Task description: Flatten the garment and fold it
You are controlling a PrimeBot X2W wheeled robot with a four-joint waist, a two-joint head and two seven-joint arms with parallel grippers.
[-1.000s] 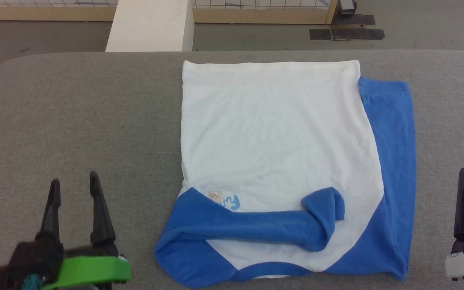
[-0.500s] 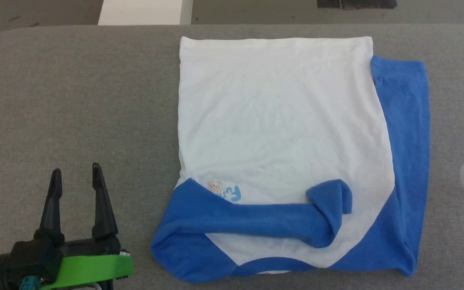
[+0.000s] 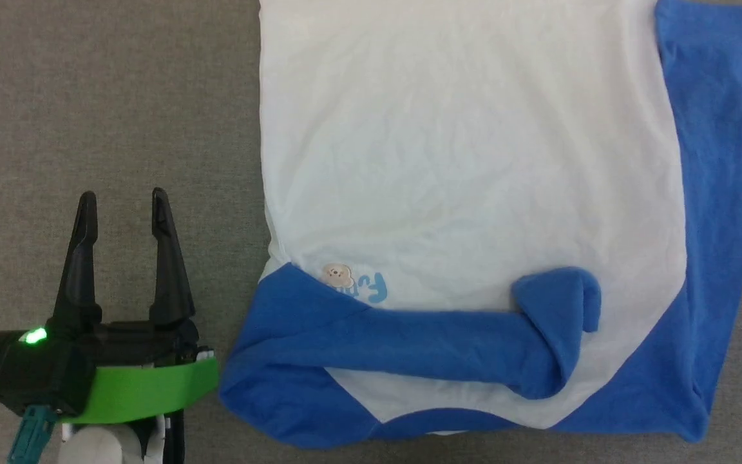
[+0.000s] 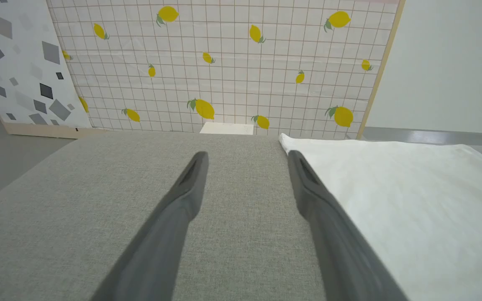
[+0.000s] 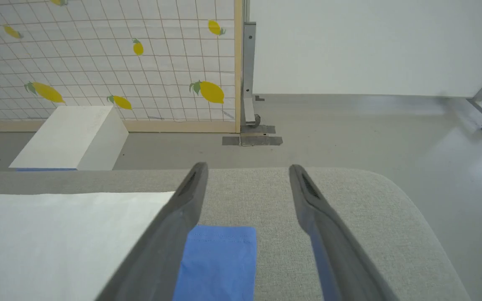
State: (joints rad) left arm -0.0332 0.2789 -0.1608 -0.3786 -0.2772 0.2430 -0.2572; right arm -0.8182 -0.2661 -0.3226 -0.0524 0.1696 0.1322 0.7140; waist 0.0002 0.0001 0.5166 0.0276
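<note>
The garment (image 3: 461, 161) lies spread on the grey table (image 3: 120, 96), its white body running from the near side to the far side and its blue neckband (image 3: 435, 428) at the near edge. One blue sleeve (image 3: 422, 345) is folded across the chest from the left, its end curled up toward the right, and its upper edge covers the lower part of the light-blue letters (image 3: 374, 287) beside the small cartoon patch (image 3: 337, 276). The other blue sleeve (image 3: 719, 161) lies straight along the right side of the body, reaching toward the far end. The left jaws stand open at the near left, their two dark fingers (image 3: 165, 258) pointing far, just left of the blue shoulder and apart from it, with nothing between them. In the left wrist view the fingers (image 4: 174, 217) are over bare table (image 4: 98, 188), the white cloth (image 4: 412, 200) to their right. The right jaws are open too, and empty: their fingers (image 5: 170, 234) spread above the far right part of the garment (image 5: 57, 234), with the blue sleeve end (image 5: 220, 259) seen between them; they do not touch the cloth. Beyond the table (image 5: 349, 209) a white block (image 5: 73, 133) sits on the floor (image 5: 349, 125) before a lemon-printed panel (image 5: 98, 50).
</note>
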